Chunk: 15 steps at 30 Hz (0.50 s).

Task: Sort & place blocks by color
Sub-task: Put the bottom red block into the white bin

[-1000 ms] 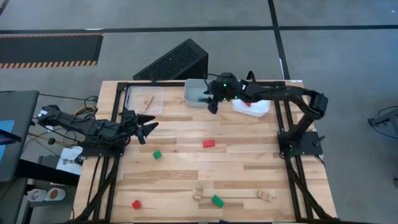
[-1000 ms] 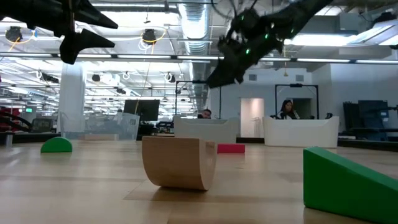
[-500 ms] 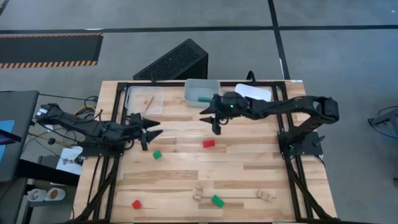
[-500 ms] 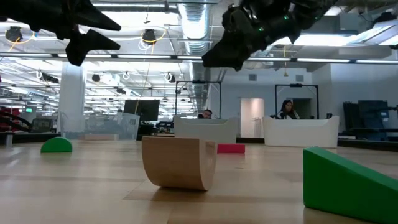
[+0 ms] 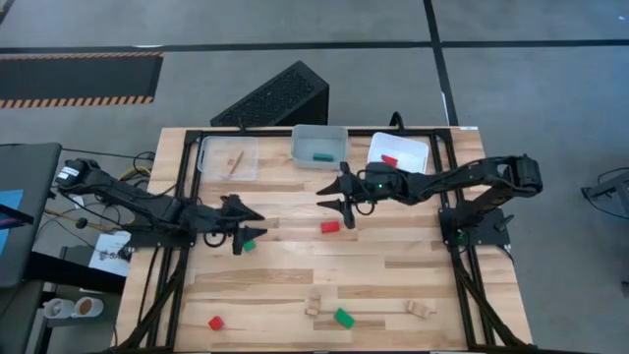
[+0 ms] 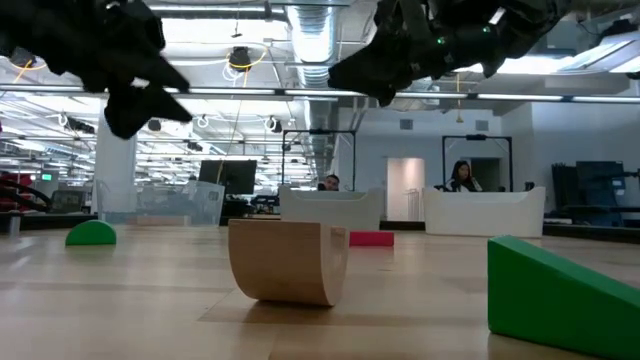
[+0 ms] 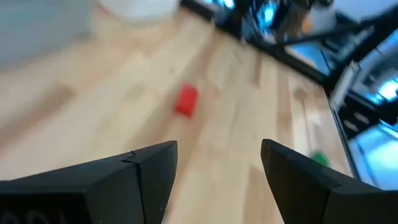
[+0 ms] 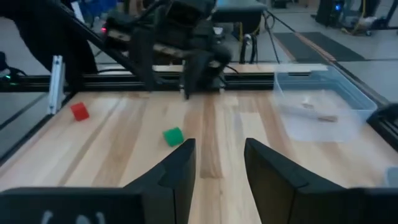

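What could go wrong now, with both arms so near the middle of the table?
1. The left gripper, open over the green block, and the right gripper, open near the red block, work close together; the arms might collide.
2. A low finger could knock either block away.

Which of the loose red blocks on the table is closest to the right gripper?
The red block mid-table, just beside the right gripper. The other loose red block lies far off near the table's front-left edge.
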### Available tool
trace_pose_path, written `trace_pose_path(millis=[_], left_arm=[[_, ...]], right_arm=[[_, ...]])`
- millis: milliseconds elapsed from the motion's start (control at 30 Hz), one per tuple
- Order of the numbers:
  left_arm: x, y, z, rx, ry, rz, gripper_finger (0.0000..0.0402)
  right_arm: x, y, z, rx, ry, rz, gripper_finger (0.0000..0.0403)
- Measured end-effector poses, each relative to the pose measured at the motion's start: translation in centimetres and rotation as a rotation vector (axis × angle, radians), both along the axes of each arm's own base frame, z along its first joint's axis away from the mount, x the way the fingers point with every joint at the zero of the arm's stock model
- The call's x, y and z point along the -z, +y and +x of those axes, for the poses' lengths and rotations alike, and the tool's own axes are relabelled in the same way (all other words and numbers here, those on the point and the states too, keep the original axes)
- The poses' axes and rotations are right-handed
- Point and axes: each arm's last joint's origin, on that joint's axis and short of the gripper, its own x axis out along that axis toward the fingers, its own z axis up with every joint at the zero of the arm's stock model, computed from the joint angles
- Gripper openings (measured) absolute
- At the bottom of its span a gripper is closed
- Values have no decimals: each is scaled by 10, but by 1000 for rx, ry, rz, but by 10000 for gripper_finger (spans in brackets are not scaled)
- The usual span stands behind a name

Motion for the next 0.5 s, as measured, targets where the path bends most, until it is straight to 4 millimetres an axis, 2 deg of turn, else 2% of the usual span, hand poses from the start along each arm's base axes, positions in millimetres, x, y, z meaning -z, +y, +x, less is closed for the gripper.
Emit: trace_pose_path(millis=[300,500], left_arm=[[31,-5,8,-8,218,-17,219],[37,-7,6,36,313,-69,219]], right_arm=[[0,-6,-6,-15,51,-1,157],[-18,-1,-23,-41,63,-7,149]])
